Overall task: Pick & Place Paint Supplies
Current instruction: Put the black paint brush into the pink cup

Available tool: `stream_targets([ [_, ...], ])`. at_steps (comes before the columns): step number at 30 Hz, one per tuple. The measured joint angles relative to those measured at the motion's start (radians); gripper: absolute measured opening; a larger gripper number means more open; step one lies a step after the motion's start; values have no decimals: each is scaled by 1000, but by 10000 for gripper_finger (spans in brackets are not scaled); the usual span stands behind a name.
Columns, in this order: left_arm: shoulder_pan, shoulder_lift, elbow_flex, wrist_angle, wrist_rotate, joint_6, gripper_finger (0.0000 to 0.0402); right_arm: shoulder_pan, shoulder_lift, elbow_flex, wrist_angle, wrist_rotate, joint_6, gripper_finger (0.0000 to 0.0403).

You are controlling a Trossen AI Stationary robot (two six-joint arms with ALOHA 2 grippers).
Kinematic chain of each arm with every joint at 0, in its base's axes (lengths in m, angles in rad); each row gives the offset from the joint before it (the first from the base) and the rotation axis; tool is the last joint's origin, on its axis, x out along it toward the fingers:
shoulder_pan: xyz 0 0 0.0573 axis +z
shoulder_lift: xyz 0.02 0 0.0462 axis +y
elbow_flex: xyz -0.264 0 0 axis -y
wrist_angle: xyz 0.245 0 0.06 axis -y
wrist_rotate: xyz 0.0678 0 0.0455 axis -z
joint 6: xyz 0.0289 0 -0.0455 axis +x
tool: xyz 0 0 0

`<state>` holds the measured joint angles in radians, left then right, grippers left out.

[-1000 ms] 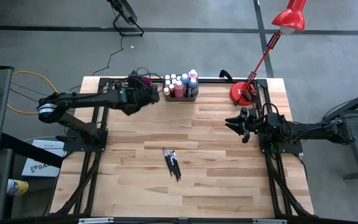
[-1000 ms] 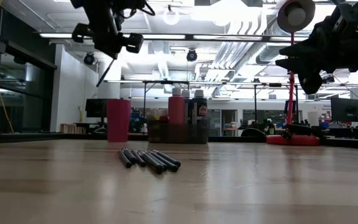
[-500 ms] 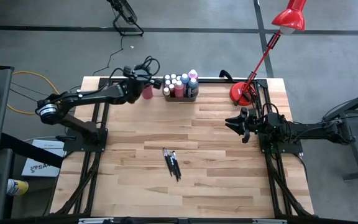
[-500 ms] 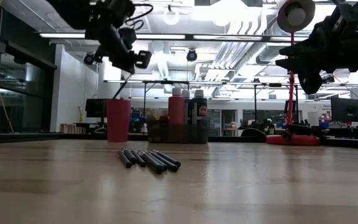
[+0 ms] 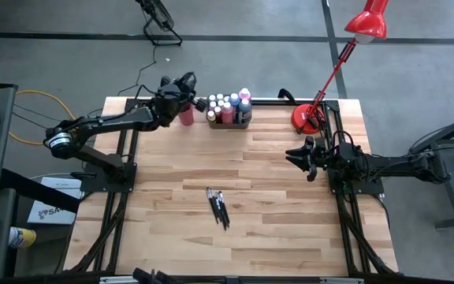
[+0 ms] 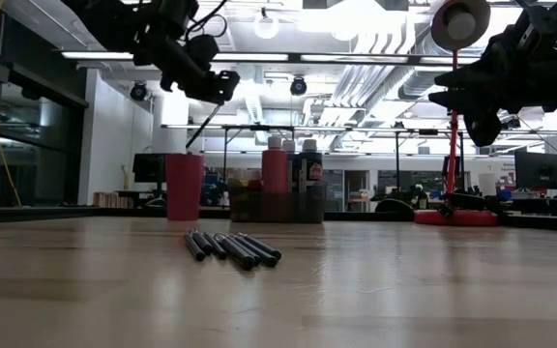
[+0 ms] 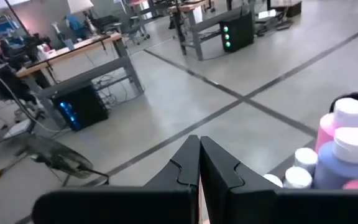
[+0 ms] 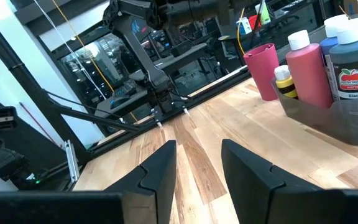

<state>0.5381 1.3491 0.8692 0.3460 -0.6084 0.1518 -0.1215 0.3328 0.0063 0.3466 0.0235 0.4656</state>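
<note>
My left gripper (image 5: 181, 93) is over the table's far edge, above the red cup (image 5: 186, 115), and is shut on a thin dark paintbrush (image 6: 202, 127). The brush's lower tip is just above the cup's mouth (image 6: 185, 156). Several more paintbrushes (image 5: 217, 207) lie flat at the table's middle; they also show in the low view (image 6: 230, 247). The paint bottles (image 5: 228, 106) stand in the grey tray (image 5: 230, 124) beside the cup. My right gripper (image 5: 301, 158) is open and empty at the right side, held above the table. My left gripper pinches the paintbrush's upper end (image 6: 217, 104) between its two shut fingers. The brush hangs slanting down below the fingers, clear of the table, with its lower end (image 6: 189, 147) over the red cup. The wrist view does not show the brush between the fingers (image 7: 188, 163).
A red desk lamp has its base (image 5: 306, 118) at the far right, and its arm rises over the table. The tray of bottles (image 8: 328, 68) stands next to the cup (image 8: 265, 70). Bare wood lies around the loose brushes.
My left gripper has gone toward the table's far edge with the paintbrush, from in front of the red cup to above it, and has tipped. The brush now slants more, and its lower tip has come over the cup's mouth.
</note>
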Motion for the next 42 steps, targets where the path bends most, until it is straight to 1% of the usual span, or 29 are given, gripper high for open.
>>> stream_targets([
  [4, 63, 0, -21, 11, 92, -92, 0, 0, 0, 0, 0, 0, 0, 122],
  [8, 92, 0, -88, 16, 100, -157, 0, 0, 0, 0, 0, 0, 0, 122],
  [11, 91, 1, -145, 58, 112, -218, 0, 0, 0, 0, 0, 0, 0, 122],
  [14, 90, 0, -178, 135, 154, -232, 1, 0, 0, 0, 0, 0, 0, 122],
  [15, 90, 0, -181, 137, 159, -229, 4, 0, 0, 0, 0, 0, 0, 122],
  [18, 90, -5, -182, 125, 159, -195, 25, 0, 0, 0, 0, 0, 0, 122],
  [21, 90, -36, -182, 107, 152, -179, 61, 0, 0, 0, 0, 0, 0, 122],
  [26, 90, -100, -182, -4, 143, -169, 120, 0, 0, 0, 0, 0, 0, 122],
  [28, 87, -130, -182, -48, 166, -146, 136, 0, 0, 0, 0, 0, 0, 122],
  [32, 23, -177, -182, -100, 215, -118, 146, 0, 0, 0, 0, 0, 0, 122],
  [35, -55, -208, -164, -174, 239, -80, 147, 0, 0, 0, 0, 0, 0, 122],
  [38, -136, -217, -106, -383, 242, -102, 147, 0, 0, 0, 0, 0, 0, 122],
  [40, -182, -217, -50, -544, 244, -197, 147, 0, 0, 0, 0, 0, 0, 122],
  [42, -223, -206, 9, -717, 235, -335, 147, 0, 0, 0, 0, 0, 0, 122],
])
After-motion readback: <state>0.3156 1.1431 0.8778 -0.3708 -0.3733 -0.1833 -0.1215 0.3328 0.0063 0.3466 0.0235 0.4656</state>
